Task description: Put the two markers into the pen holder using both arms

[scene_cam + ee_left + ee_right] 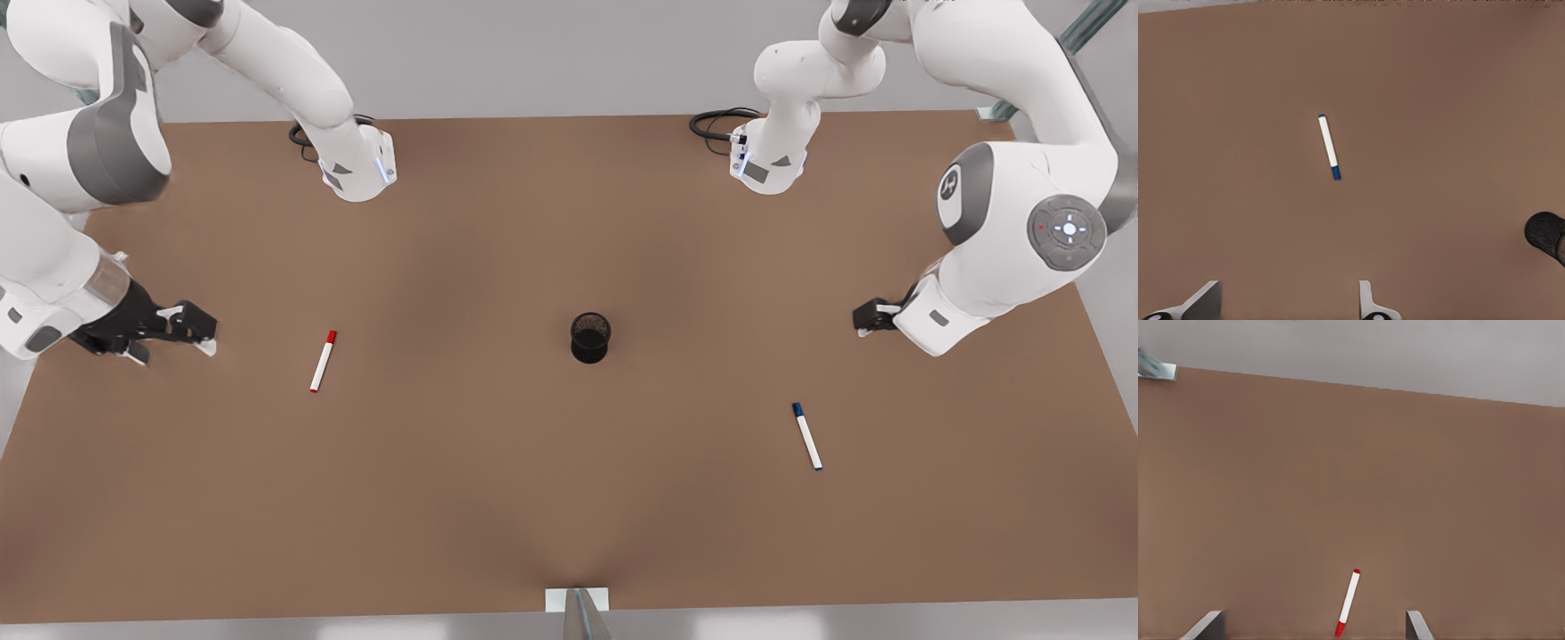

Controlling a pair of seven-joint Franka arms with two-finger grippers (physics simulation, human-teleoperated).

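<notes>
Surface [498, 498]: brown, bare around the task items.
Right hand [191, 327]: front view's left, fingers spread, empty.
Left hand [869, 317]: front view's right, fingers spread, empty.
Pen holder [590, 337]: upright, centre.
Red marker [323, 361]: flat, near right hand.
Blue marker [807, 436]: flat, near left hand.
Writing: none legible.

The left gripper [867, 318] hangs at the front view's right, jaws spread wide and empty, its white arm folded at the elbow above it. The right gripper [191, 327] hangs at the front view's left, jaws likewise parted, gripping nothing.
</notes>
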